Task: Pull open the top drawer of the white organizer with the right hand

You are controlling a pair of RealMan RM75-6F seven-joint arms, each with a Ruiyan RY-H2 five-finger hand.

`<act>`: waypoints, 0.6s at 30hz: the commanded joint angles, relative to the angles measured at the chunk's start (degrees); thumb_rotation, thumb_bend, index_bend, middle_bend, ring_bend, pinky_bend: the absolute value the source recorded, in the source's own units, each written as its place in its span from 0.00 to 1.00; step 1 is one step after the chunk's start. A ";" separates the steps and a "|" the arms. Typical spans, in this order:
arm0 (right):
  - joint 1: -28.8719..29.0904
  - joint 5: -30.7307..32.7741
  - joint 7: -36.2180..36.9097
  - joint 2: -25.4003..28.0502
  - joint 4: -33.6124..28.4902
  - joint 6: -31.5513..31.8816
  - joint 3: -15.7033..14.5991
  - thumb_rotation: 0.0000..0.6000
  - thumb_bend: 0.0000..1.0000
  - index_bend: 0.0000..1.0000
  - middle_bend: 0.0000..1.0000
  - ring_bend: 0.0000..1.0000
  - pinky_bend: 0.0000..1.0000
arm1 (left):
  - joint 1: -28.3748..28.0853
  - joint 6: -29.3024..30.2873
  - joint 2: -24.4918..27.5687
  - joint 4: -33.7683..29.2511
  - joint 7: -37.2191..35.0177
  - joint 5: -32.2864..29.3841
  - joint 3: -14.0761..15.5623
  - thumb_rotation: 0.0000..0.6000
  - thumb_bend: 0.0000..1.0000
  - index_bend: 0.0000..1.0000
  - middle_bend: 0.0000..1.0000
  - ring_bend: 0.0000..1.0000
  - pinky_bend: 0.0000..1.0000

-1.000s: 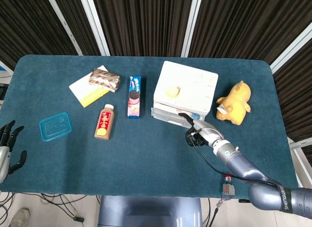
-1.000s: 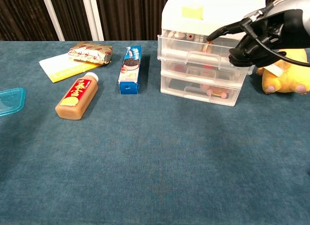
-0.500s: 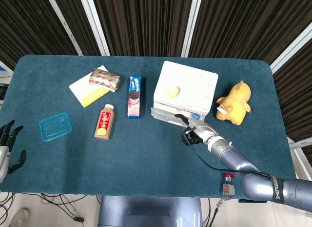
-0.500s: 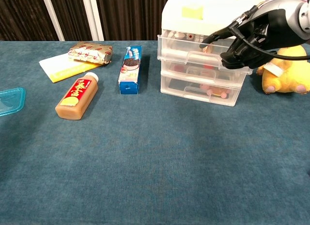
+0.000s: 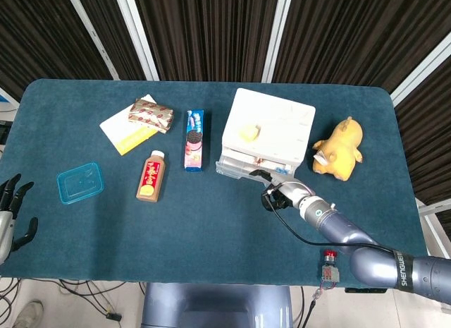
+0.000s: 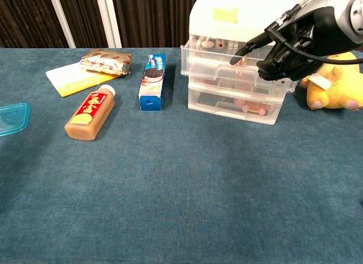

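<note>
The white organizer [image 5: 271, 127] stands at the back right of the table, with three clear drawers showing in the chest view. Its top drawer [image 6: 227, 62] sticks out a little past the two below it; small items lie inside. My right hand [image 6: 295, 42] is at the drawer's front right, one long finger [image 6: 245, 49] reaching over the front lip by the handle and the others curled in. The head view shows that hand [image 5: 285, 194] just in front of the drawer [image 5: 243, 169]. My left hand [image 5: 10, 215] hangs off the table's left edge, fingers apart, holding nothing.
A yellow plush toy [image 5: 340, 148] sits right of the organizer, close to my right forearm. Left of the organizer lie a blue cookie box [image 5: 194, 139], a brown drink bottle [image 5: 150, 176], a snack packet [image 5: 151, 115] on a yellow-white booklet, and a blue container [image 5: 79, 182].
The top drawer has slid out a little toward the table's front. My right hand has barely moved. The left hand has not moved.
</note>
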 commanded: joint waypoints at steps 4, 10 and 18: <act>-0.40 -1.26 0.95 1.04 -0.26 -1.19 0.27 1.00 0.69 0.16 0.78 0.91 1.00 | -0.01 0.01 0.01 -0.03 0.05 0.02 0.00 1.00 0.44 0.12 0.00 0.00 0.00; -1.19 -2.89 1.89 1.73 -0.70 -1.90 0.45 1.00 0.69 0.17 0.78 0.91 1.00 | 0.02 0.06 0.06 -0.08 0.05 0.01 0.00 1.00 0.44 0.12 0.00 0.00 0.00; -2.07 -5.23 3.32 1.99 -0.98 -3.16 1.00 1.00 0.69 0.17 0.78 0.91 1.00 | 0.01 -0.02 0.08 -0.08 0.11 -0.06 0.01 1.00 0.44 0.12 0.00 0.00 0.00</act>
